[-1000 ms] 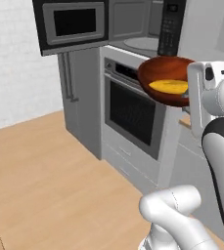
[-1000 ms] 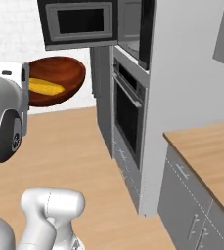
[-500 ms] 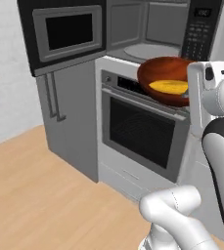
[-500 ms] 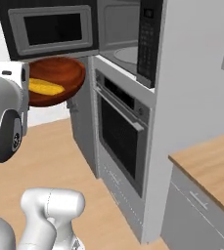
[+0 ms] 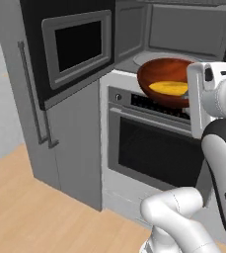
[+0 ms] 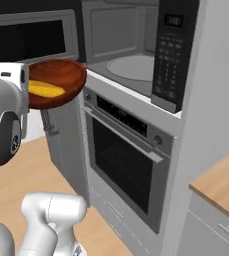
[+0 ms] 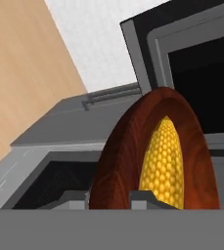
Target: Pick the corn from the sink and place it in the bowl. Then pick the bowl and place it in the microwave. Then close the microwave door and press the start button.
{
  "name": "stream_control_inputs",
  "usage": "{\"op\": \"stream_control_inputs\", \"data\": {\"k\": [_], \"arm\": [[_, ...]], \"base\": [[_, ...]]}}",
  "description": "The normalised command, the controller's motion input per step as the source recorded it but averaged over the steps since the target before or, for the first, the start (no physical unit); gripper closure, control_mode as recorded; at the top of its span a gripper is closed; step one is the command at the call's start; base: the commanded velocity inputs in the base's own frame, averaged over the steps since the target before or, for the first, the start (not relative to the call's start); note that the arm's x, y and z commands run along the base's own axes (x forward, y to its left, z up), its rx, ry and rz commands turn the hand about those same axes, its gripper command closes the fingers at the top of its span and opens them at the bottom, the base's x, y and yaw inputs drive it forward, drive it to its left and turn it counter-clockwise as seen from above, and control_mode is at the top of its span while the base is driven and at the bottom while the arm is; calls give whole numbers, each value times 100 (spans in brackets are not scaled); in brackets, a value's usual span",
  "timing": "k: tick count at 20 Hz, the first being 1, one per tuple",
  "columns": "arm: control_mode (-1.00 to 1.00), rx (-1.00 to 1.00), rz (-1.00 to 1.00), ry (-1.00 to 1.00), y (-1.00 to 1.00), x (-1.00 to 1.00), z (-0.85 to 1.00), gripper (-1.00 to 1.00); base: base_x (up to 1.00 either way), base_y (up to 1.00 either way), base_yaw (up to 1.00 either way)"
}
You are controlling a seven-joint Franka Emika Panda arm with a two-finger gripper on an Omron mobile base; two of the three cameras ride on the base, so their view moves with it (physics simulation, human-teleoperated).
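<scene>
Against the kitchen's built-in appliance wall, the microwave (image 5: 183, 34) stood open, its grey-walled cavity showing a round pale turntable (image 6: 133, 67). The microwave door (image 5: 75, 47), a black panel with a grey-framed dark window, was swung out to the left in the left base view. A black control panel (image 6: 172, 52) with a small display ran down the cavity's right side in the right base view. Below the cavity sat an oven (image 5: 154, 148) with a dark glass door, a control strip and a horizontal handle. To the left of the oven stood a tall grey cabinet (image 5: 60, 143) with long vertical handles. The floor (image 5: 30, 222) was pale wood, and a wood-topped counter (image 6: 221, 185) appeared at the lower right of the right base view.

The end effector (image 7: 111, 197) was closed on the near rim of the bowl (image 5: 166, 81), a glossy reddish-brown bowl held in the air in front of the cavity, just above the oven's control strip. The corn (image 5: 168, 88), a yellow cob, lay inside the bowl. In the hand view the finger tips (image 7: 142, 197) straddled the bowl's rim, with the cob lying lengthwise beyond them.
</scene>
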Motion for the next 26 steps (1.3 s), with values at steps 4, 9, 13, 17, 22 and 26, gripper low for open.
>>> {"op": "stream_control_inputs", "data": {"k": [4,9,13,17,22,26], "arm": [[100,0,0,0,0,0,0,100],[100,0,0,0,0,0,0,100],[100,0,0,0,0,0,0,100],[100,0,0,0,0,0,0,100],[100,0,0,0,0,0,0,100],[100,0,0,0,0,0,0,100]], "base": [[43,0,-42],[54,8,-38],[66,-5,2],[63,-4,14],[64,24,10],[35,49,17]]}}
